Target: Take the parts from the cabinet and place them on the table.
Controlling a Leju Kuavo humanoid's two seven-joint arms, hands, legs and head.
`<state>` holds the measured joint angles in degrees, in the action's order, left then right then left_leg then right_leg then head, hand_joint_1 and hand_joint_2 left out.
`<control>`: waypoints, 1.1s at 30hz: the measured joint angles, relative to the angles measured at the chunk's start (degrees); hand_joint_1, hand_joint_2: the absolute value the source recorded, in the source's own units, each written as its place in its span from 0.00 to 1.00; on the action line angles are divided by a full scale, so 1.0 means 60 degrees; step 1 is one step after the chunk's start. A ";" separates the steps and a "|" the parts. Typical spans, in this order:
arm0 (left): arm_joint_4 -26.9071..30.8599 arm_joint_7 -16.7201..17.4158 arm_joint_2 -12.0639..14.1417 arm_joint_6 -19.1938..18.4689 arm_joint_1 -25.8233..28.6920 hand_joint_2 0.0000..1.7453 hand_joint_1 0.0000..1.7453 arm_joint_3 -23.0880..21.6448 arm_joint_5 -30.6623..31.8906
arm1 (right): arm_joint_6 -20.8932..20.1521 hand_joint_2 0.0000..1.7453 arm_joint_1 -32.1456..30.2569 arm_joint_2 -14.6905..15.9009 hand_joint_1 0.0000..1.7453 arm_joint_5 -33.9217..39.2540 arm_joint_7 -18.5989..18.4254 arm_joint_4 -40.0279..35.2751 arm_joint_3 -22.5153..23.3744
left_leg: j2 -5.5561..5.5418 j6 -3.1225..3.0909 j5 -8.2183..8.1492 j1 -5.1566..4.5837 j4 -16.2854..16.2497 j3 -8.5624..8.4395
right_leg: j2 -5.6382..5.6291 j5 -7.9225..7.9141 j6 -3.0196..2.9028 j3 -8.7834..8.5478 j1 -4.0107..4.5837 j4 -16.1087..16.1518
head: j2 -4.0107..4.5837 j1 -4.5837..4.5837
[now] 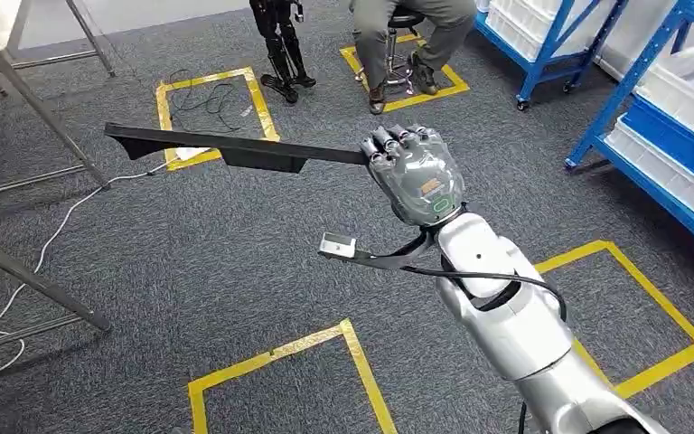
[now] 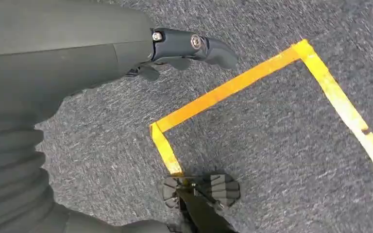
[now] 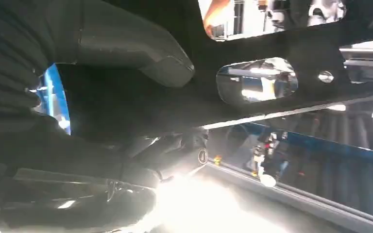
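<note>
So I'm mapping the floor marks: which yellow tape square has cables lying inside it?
The far-left yellow square, beyond the long black part; a dark cable coil lies inside, unlike the others.

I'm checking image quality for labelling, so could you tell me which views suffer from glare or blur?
Head view: evenly lit and sharp, right hand and black part clear. Left wrist view: sharp carpet, slightly soft at the edges. Right wrist view: strong white glare low in the picture, the part backlit, nearly a silhouette.

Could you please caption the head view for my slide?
Right hand holds a long black part level above grey carpet.
</note>
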<state>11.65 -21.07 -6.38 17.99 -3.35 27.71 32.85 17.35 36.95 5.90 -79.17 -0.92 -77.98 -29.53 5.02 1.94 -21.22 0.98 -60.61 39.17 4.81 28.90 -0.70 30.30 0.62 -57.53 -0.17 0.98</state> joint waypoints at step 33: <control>-0.0007 -0.0106 0.0047 0.0084 0.0011 1.00 0.00 0.0102 0.0018 | 0.0106 1.00 -0.0169 0.0259 1.00 0.0164 0.0139 0.0073 0.0197 | -0.0135 -0.0682 -0.0187 -0.0414 0.0273 -0.0296 | 0.0326 -0.0468 -0.0154 0.0487 0.0114 0.0062 | 0.0000 -0.0048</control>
<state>11.61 -21.70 -6.10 18.49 -3.29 28.33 32.96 17.99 35.94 7.45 -78.18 -0.09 -77.55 -28.35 4.21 -2.15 -22.34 -1.50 -58.97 37.40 6.76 26.09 -1.63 33.22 1.31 -57.16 -0.17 0.70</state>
